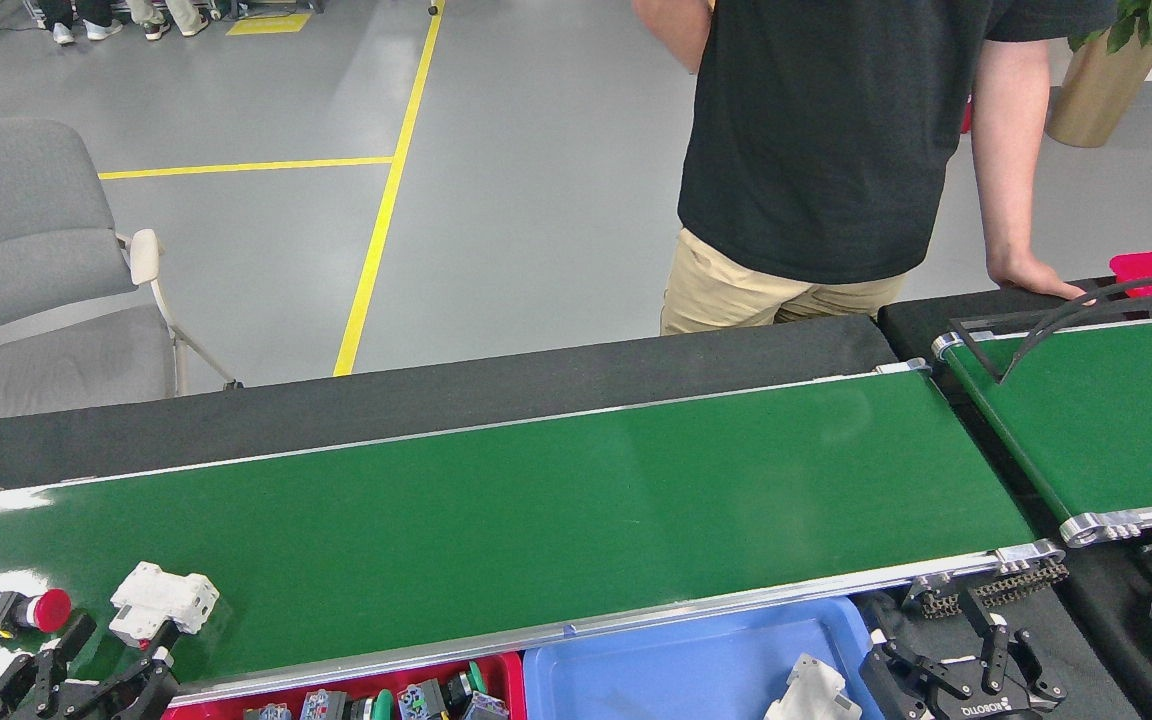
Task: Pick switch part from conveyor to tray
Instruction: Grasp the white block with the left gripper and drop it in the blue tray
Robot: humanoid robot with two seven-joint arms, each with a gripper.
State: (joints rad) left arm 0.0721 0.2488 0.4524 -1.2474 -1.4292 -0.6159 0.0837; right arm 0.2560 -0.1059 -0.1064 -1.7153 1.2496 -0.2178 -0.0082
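Left hand poised at the white switch part on the conveyor.
The left hand [106,650], fingers apart, sits at the conveyor's [536,510] near left end, one fingertip touching the white switch part [161,598]; a red-capped button [16,610] lies just beside. The right hand [971,665], fingers apart, holds nothing beside the blue tray [676,665].

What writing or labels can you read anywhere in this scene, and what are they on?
"ROBOTIQ", white letters seen upside down, on the body of the right gripper.
Left gripper: no lettering visible.
White switch part and red-capped push button on the conveyor: no readable marks.
Parts in the red tray: coloured patches too small to read.
Blue tray: no text.
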